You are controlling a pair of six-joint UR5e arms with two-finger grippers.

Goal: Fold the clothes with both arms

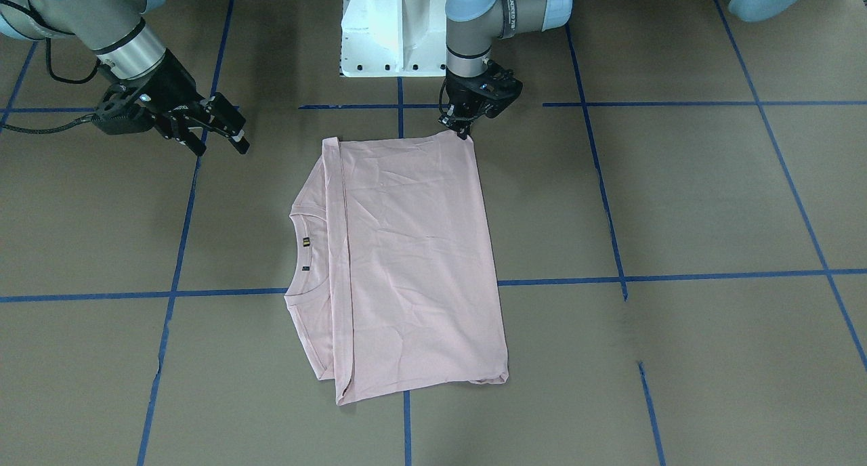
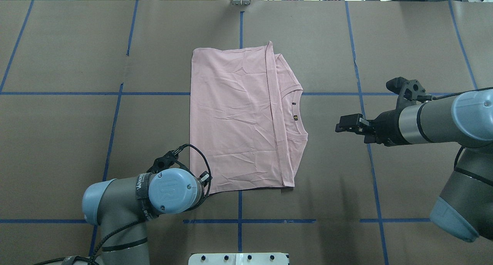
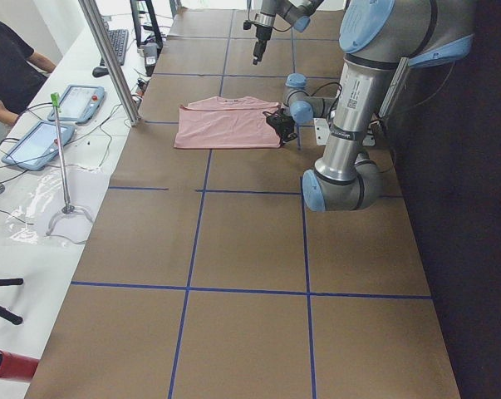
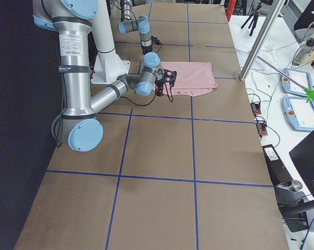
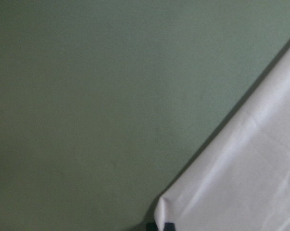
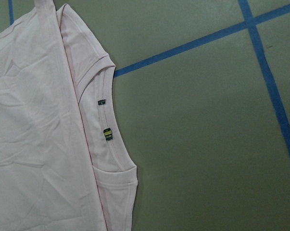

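Black left fingers (image 1: 463, 131) are clamped on the robot-side corner of the folded pale pink T-shirt (image 1: 413, 249) lying flat on the brown paper-covered bench (image 1: 677, 195), a grip hidden overhead behind the arm's wrist, while black right fingers (image 1: 230, 124) hang spread, clear of its collar side.

Left arm (image 1: 474, 39): wrist vertical above its pincer.
Left gripper (image 1: 463, 131): pointing down, fingertips pinched on T-shirt (image 1: 413, 263) corner.
Right arm (image 1: 101, 26): slanting down behind its pincer.
Right gripper (image 1: 218, 143): tilted, fingers spread.
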